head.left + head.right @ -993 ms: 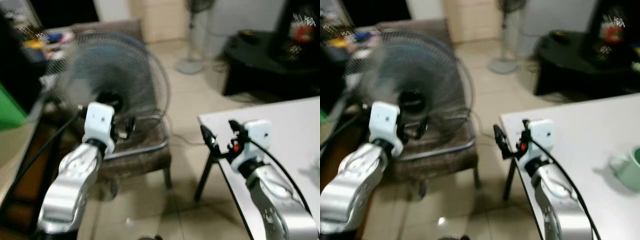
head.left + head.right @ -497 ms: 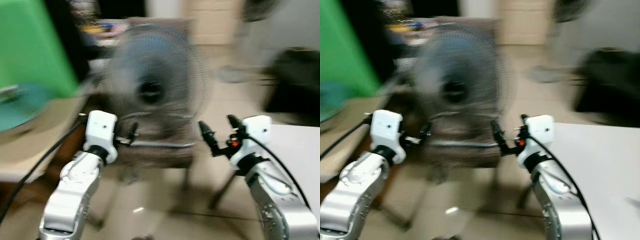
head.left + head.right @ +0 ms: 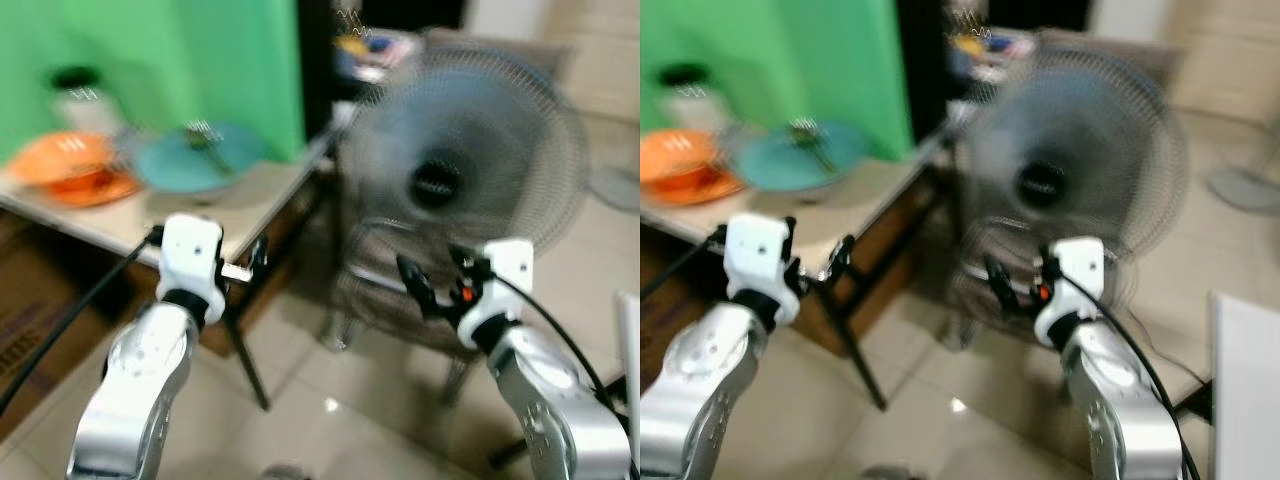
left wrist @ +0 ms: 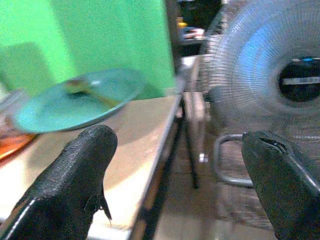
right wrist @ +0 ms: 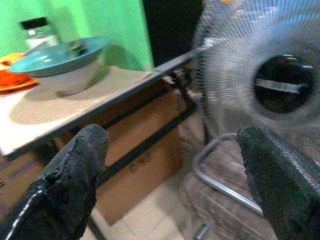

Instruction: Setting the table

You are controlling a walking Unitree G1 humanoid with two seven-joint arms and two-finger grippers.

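While your head views are blurred, note the teal plate (image 3: 195, 158) and orange dish (image 3: 75, 170) on the bench (image 3: 255, 195) at your left, fan (image 3: 1072, 160) dead ahead. Wrist views: left gripper (image 4: 182, 187) and right gripper (image 5: 172, 182) jaws spread wide, empty; approaching now risks clipping the fan or bench edge.

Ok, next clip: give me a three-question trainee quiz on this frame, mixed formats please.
1. True or false: the left gripper holds the round teal plate.
2. What stands on the chair right of the beige table? A) grey mesh fan B) kettle C) lamp
3. Fill in: behind the orange dish stands a black-lidded ____.

Key: 1 false, both the left and right gripper are open and empty; 2 A; 3 jar.
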